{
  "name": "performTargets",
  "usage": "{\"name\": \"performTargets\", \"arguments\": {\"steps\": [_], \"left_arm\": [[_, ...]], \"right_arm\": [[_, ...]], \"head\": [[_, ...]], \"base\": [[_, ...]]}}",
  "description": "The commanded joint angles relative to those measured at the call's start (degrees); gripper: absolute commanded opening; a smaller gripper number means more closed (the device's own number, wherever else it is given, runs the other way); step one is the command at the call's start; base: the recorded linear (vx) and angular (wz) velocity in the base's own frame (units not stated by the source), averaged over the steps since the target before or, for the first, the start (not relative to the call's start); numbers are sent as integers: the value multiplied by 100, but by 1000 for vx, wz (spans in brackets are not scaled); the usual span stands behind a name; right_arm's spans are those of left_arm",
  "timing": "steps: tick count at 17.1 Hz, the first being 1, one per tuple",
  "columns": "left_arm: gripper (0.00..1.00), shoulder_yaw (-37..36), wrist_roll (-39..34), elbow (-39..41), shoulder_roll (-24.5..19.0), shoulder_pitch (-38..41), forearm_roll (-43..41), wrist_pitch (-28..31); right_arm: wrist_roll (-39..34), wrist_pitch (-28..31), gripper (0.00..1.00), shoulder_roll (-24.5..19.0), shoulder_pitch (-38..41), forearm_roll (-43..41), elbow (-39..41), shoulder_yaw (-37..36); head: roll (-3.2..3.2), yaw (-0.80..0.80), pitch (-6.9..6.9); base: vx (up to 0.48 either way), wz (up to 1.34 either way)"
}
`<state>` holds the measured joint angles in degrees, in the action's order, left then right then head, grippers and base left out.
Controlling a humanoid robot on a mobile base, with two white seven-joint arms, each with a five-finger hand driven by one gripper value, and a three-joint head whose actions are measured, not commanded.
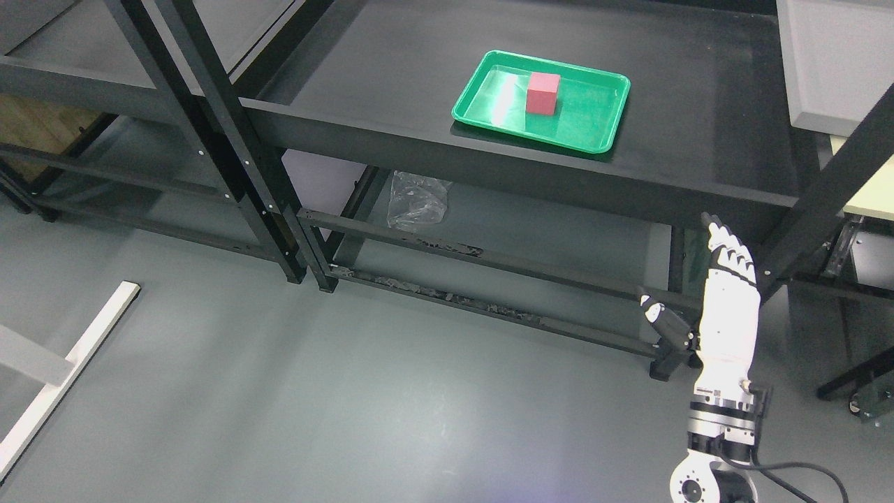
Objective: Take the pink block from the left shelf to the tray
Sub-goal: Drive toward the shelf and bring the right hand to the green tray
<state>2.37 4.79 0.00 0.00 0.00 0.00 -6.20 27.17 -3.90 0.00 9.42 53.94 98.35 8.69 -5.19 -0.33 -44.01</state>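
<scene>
A pink block (pixel 543 93) stands inside a green tray (pixel 599 120) on the dark top shelf of the black rack. My right hand (pixel 726 293) hangs low at the lower right, below the shelf's front edge and well apart from the tray. Its fingers are straight and the thumb sticks out to the left, with nothing held. The left arm does not show.
A second black rack (pixel 126 98) stands at the left. A crumpled clear plastic bag (pixel 417 200) lies on the lower shelf. A white frame leg (pixel 66 363) crosses the grey floor at the lower left. A grey box (pixel 834 63) sits at the upper right.
</scene>
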Motion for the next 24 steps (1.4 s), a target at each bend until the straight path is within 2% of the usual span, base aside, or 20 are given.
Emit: {"name": "performTargets", "arguments": {"steps": [1, 10, 17, 21, 24], "left_arm": [[100, 0, 4, 100, -100, -132, -9, -4], [100, 0, 4, 100, -100, -132, -9, -4], [100, 0, 4, 100, -100, -132, -9, -4], [100, 0, 4, 100, -100, -132, -9, -4], [100, 0, 4, 100, -100, -132, -9, -4]], "right_arm": [[-63, 117, 99, 100, -90, 1275, 9, 194], [-203, 179, 99, 100, -213, 1286, -123, 343], [-897, 188, 99, 100, -222, 943, -141, 343], [-1713, 188, 99, 100, -186, 952, -167, 326], [-1838, 205, 99, 100, -195, 952, -185, 317]], "head": [[0, 0, 0], [0, 0, 0], [0, 0, 0], [0, 0, 0], [0, 0, 0]], "base": [[236, 35], [266, 48], [277, 78], [231, 115], [219, 100]]}}
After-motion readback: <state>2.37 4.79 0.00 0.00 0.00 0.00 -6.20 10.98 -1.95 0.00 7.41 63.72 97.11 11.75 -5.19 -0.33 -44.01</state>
